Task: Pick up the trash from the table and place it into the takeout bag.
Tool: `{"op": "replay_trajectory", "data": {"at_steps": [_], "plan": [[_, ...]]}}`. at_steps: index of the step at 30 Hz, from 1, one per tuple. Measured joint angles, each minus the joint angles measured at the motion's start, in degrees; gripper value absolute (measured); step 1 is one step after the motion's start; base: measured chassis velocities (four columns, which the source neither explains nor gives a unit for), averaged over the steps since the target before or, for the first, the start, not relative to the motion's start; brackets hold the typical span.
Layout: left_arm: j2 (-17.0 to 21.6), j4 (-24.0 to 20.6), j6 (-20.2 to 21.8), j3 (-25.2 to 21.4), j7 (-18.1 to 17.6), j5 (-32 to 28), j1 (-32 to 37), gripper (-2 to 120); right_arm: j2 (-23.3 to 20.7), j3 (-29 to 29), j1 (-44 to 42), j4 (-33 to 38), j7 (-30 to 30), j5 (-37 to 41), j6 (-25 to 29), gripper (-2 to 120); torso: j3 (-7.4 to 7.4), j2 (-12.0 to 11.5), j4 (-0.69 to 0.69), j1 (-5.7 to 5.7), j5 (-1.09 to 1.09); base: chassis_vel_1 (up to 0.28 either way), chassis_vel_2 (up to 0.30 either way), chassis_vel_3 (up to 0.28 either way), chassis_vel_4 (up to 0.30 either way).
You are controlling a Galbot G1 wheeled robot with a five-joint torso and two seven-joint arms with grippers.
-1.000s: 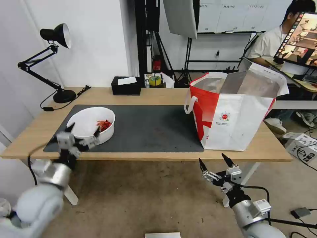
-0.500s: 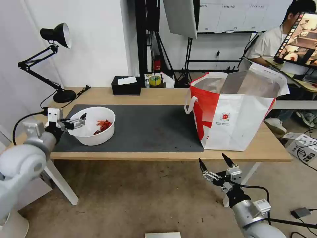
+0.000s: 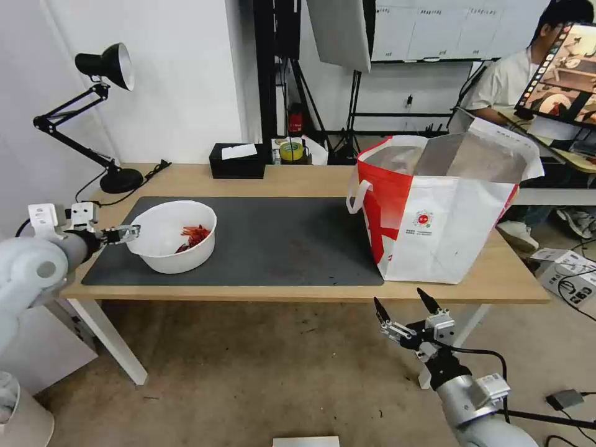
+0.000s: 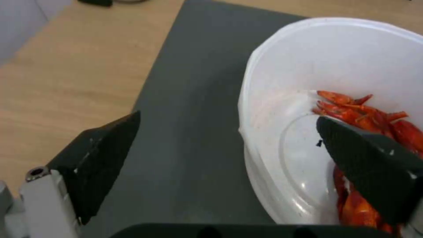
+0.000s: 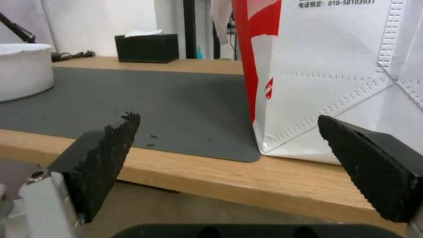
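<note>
A white round bowl [image 3: 167,248] holding red crayfish shells [image 3: 195,234] sits on the left part of the dark mat [image 3: 279,242] on the table [image 3: 279,177]. My left gripper [image 3: 127,234] reaches in from the left at the bowl's near-left rim. In the left wrist view this gripper [image 4: 228,117] is open and straddles the rim of the bowl [image 4: 282,109]: one finger over the mat, the other above the shells [image 4: 365,115]. The takeout bag [image 3: 434,211] stands open on the table's right side. My right gripper [image 3: 403,313] hangs open below the front edge, facing the bag [image 5: 335,66].
A black tissue box [image 3: 236,160] and a roll of tape [image 3: 290,151] sit at the table's back edge, with a black desk lamp [image 3: 105,68] at the back left. A person sits at a desk behind the bag. Bare mat lies between bowl and bag.
My left arm has swung down from over the bowl's near rim and out to the left. Its gripper now meets the bowl's left rim from the side. The right arm has not moved.
</note>
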Motion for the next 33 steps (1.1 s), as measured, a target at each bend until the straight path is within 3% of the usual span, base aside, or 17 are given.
{"op": "replay_trajectory", "data": {"at_steps": [6, 16, 33], "plan": [[-1.0, 2.3, 1.8, 0.9, -2.6, -6.1, -2.1, 100, 0.0, 0.0, 0.0, 0.0, 0.0, 0.0, 0.0, 100, 0.00, 0.0, -0.01, 0.00, 0.00, 0.000, 0.000, 0.000, 0.000], [-3.1, 3.6, 2.9, 2.1, -5.4, -8.6, -3.4, 100, 0.0, 0.0, 0.0, 0.0, 0.0, 0.0, 0.0, 100, 0.00, 0.0, -0.01, 0.00, 0.00, 0.000, 0.000, 0.000, 0.000], [-5.5, 6.6, 3.5, 5.0, -5.9, -10.4, -7.2, 100, 0.0, 0.0, 0.0, 0.0, 0.0, 0.0, 0.0, 100, 0.00, 0.0, -0.01, 0.00, 0.00, 0.000, 0.000, 0.000, 0.000]]}}
